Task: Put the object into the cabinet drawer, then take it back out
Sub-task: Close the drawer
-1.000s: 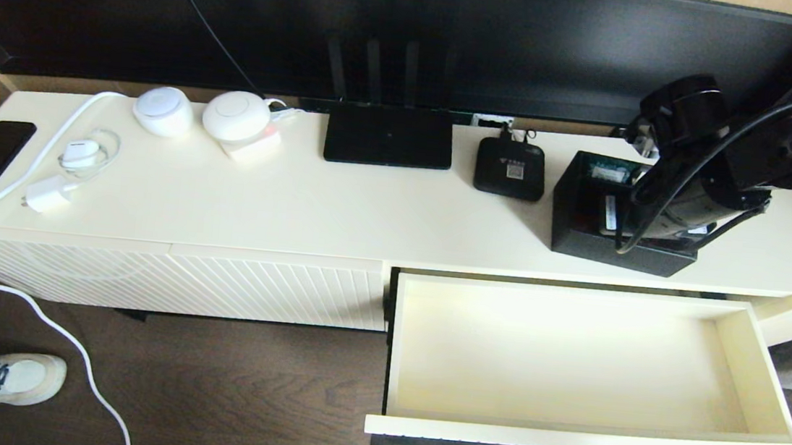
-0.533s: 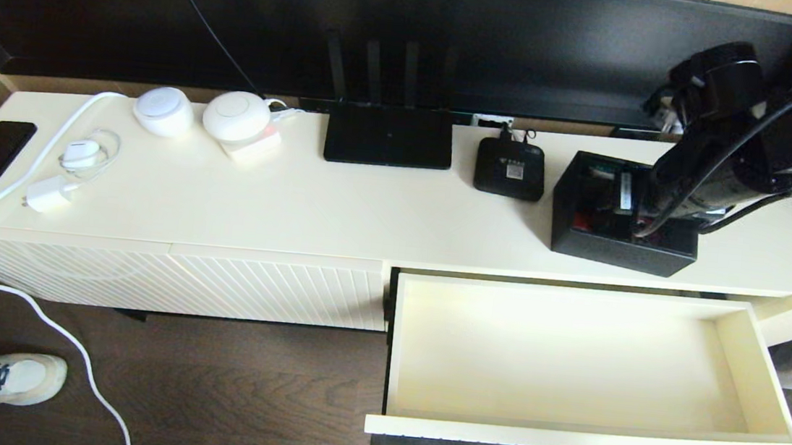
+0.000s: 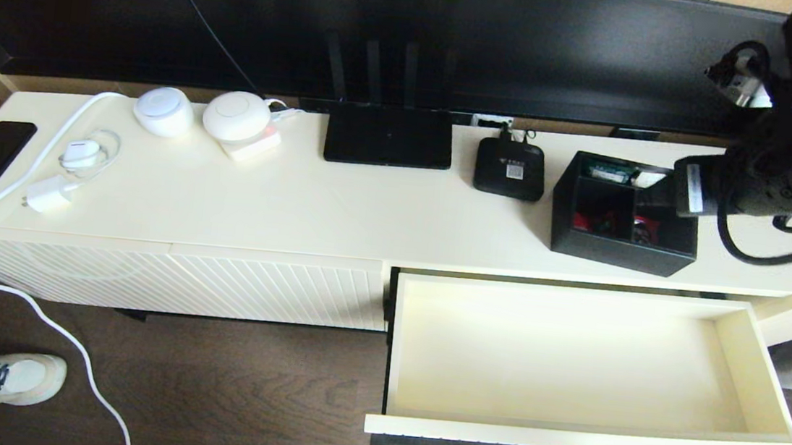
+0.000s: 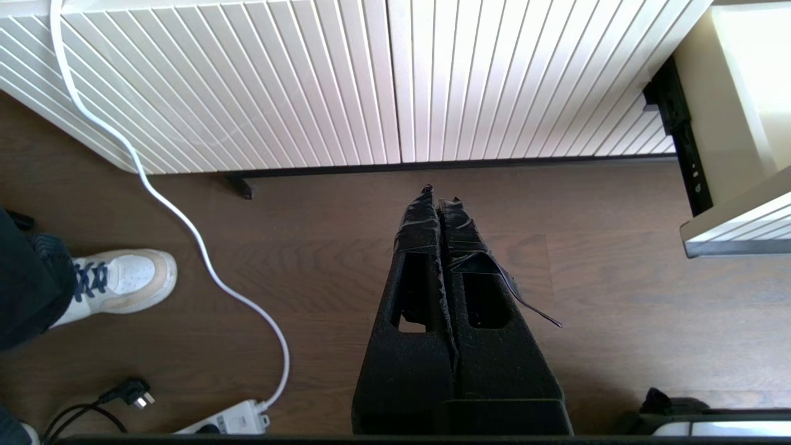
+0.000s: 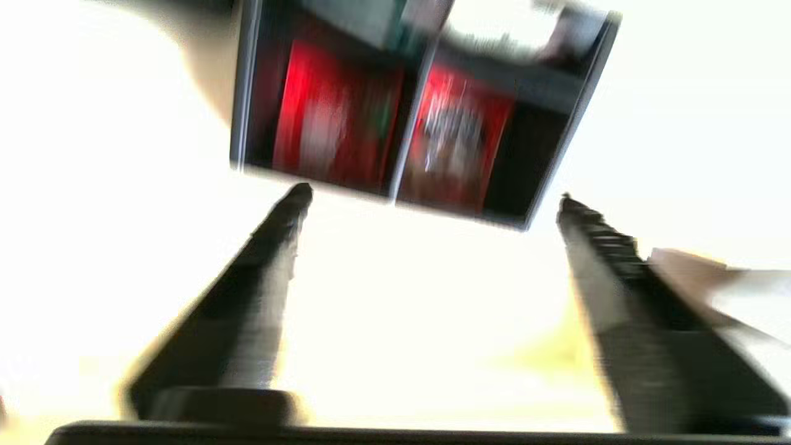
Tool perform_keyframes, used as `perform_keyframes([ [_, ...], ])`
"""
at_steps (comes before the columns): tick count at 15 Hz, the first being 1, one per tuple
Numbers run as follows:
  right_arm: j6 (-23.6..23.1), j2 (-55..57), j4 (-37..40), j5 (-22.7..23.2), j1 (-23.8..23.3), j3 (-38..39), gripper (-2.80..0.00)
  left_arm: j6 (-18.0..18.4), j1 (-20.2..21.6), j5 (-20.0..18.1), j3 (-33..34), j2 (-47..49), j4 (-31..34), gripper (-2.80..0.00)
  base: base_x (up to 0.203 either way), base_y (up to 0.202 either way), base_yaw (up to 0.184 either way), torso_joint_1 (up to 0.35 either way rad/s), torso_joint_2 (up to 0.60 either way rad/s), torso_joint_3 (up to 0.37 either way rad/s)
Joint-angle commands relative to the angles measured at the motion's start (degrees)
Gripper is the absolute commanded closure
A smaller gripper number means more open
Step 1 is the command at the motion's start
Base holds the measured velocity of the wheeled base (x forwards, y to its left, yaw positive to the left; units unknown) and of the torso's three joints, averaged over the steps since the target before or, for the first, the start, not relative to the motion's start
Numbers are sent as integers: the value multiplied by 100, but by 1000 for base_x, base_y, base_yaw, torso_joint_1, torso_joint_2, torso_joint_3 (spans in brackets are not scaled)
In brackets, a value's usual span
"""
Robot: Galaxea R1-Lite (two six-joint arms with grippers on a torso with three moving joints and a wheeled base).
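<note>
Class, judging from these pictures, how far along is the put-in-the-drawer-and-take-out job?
Done: the cabinet drawer stands open. In hand: the open right gripper is beside the organiser box, not gripping it. Left: whether the box has been inside cannot be told. The left gripper hangs shut over the floor.

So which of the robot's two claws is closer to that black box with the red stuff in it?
The right. The right gripper is open beside the black box on the cabinet top, not touching it. The left gripper is shut, high above the floor before the ribbed cabinet front.
</note>
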Motion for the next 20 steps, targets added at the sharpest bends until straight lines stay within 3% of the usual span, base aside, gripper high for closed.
perform_keyframes([
  [1,-176,-835,14,-73,295,1055,0,0,0,1,5,9,1,0,0,0,0,0,0,0],
  [6,-1474,-2209,-186,-200,1263,3655,0,0,0,1,5,9,1,0,0,0,0,0,0,0],
  [10,-2666,-2686,-504,-172,1780,5366,0,0,0,1,5,9,1,0,0,0,0,0,0,0],
  [15,-2889,-1959,-2608,-144,2268,7057,0,0,0,1,3,9,-1,0,0,0,0,0,0,0],
  [20,-2971,-733,-4633,-85,2293,7851,0,0,0,1,-4,9,1,0,0,0,0,0,0,0],
])
